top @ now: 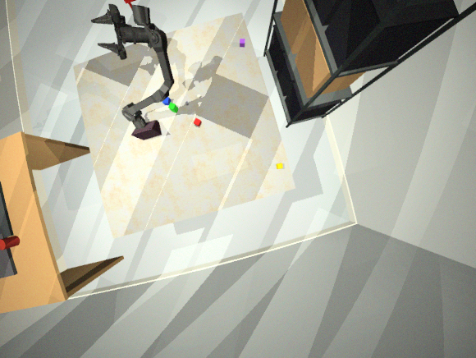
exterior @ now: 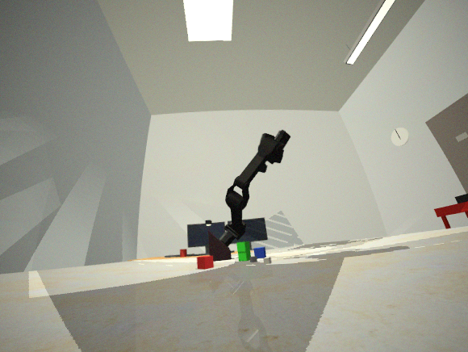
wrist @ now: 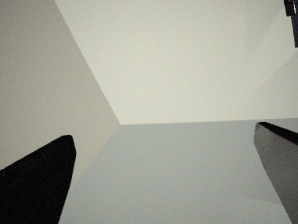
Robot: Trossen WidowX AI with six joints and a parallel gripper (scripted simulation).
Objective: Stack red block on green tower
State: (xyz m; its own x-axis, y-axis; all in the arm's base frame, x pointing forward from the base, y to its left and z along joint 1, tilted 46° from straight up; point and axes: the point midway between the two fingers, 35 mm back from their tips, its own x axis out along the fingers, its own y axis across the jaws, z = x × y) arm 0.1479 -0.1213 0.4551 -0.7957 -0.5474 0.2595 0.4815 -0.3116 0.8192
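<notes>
While walls enclose the room, shadows stripe the pale tabletop (top: pixel 205 172) (exterior: pixel 194 311).

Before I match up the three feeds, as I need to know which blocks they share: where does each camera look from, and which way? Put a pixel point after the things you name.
Top: high above, looking steeply down at the table (top: pixel 197 176); the whole arm shows, gripper (top: pixel 99 33) open.
Exterior: low at table height, looking level across; the arm stands raised, side on.
Wrist: by the gripper (wrist: pixel 165 139), facing walls; only two fingertips show.
Top and exterior share the red block (top: pixel 197 122) (exterior: pixel 205 262) and green tower (top: pixel 173 107) (exterior: pixel 243 251).
</notes>
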